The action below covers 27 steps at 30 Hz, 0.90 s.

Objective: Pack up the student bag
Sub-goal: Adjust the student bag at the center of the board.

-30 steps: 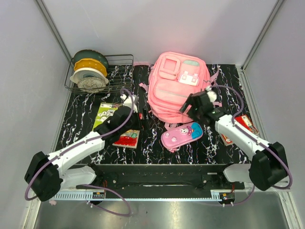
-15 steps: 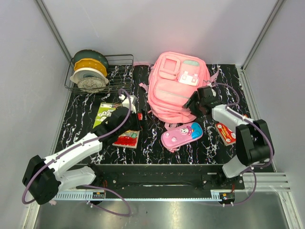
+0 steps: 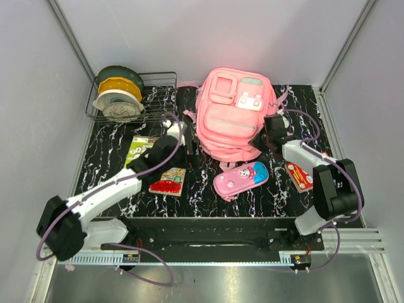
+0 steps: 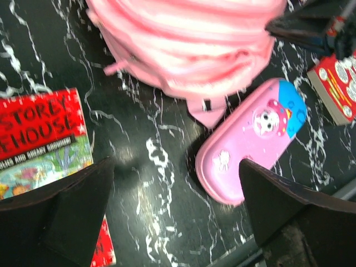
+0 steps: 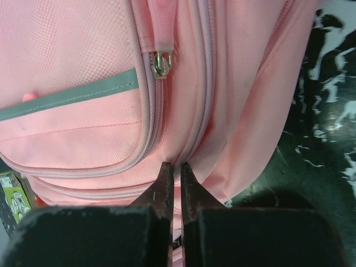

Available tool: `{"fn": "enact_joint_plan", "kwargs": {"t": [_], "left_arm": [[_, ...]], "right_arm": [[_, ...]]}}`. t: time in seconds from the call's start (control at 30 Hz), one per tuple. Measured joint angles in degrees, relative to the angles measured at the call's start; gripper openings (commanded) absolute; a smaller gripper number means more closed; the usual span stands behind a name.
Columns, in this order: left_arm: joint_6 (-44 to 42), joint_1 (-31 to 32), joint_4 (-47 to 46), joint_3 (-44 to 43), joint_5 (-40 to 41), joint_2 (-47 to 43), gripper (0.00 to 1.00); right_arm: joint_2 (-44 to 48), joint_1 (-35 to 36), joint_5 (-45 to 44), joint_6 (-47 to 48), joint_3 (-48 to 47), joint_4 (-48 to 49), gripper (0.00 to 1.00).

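Note:
The student bag (image 3: 232,112), a large pink backpack, lies at the back middle of the black marble table (image 3: 107,161). My right gripper (image 3: 261,140) presses against its lower right side. In the right wrist view that right gripper (image 5: 173,166) is shut, pinching a fold of the student bag (image 5: 78,61) beside a zip seam, with a metal zip pull (image 5: 161,63) just above. My left gripper (image 3: 189,150) hovers wide open by the bag's left side. In the left wrist view the left gripper (image 4: 175,167) holds nothing, and the student bag (image 4: 189,39) sits ahead.
A pink cartoon pencil case (image 3: 240,179) lies in front of the bag, also shown as the pencil case (image 4: 250,139). A red storybook (image 3: 168,182) and a green booklet (image 3: 140,150) lie left, a red book (image 3: 300,175) right. A wire rack (image 3: 165,78) holds plates and bowls at the back left.
My right gripper has closed from wide open onto the bag's side fabric, and the bag has shifted slightly. My left gripper has stayed about where it was.

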<state>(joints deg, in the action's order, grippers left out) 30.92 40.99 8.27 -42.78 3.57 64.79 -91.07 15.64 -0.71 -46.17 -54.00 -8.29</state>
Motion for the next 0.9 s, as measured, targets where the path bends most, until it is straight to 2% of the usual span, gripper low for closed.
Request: {"fn": "enact_joint_plan", "kwargs": {"t": [0.13, 0.17, 0.27, 0.37, 0.43, 0.47, 0.5, 0.57, 0.67, 0.8, 0.9], "left_arm": [[-2.7, -2.5, 1.4, -9.1, -0.2, 8.7, 0.99], [-3.3, -3.7, 1.5, -11.9, -0.3, 11.1, 0.99], [-5.4, -5.7, 0.8, -18.6, -0.7, 17.4, 0.99], [-6.7, -6.4, 0.3, -24.4, -2.5, 24.0, 0.99], [-6.9, -6.4, -0.5, -26.8, -5.1, 27.7, 0.99], [-6.9, -6.3, -1.0, -27.3, -6.3, 29.2, 0.99], [-6.9, -6.2, -1.6, -27.4, -7.5, 30.5, 0.99], [-6.9, -6.1, -1.8, -27.4, -9.5, 32.7, 0.99], [-6.9, -5.9, -2.4, -27.4, -11.0, 34.7, 0.99], [-6.5, -5.9, -4.1, -27.4, -12.0, 37.4, 0.98], [-5.6, -5.9, -5.8, -27.4, -12.2, 39.2, 0.94]], "right_arm": [[3.8, -3.7, -0.3, 1.8, 3.1, 0.3, 0.00], [4.3, -5.4, 0.0, 2.7, 3.5, 0.0, 0.03], [4.7, -9.7, 0.9, 5.4, 3.5, -0.5, 0.00], [4.7, -12.3, 2.5, 8.2, 3.2, -1.0, 0.03], [4.5, -13.2, 3.2, 9.8, 2.0, -2.6, 0.29], [4.3, -13.5, 3.5, 10.5, 1.0, -3.8, 0.56], [4.1, -13.8, 3.9, 11.6, -0.3, -5.1, 0.76], [4.4, -13.9, 5.3, 12.5, -1.1, -5.8, 0.86], [7.8, -14.2, 8.7, 11.7, 0.2, -5.5, 0.88], [19.2, -13.1, 11.5, 8.5, 4.9, -5.0, 0.81], [26.8, -9.0, 11.8, 5.2, 8.1, -4.3, 0.78]]}}
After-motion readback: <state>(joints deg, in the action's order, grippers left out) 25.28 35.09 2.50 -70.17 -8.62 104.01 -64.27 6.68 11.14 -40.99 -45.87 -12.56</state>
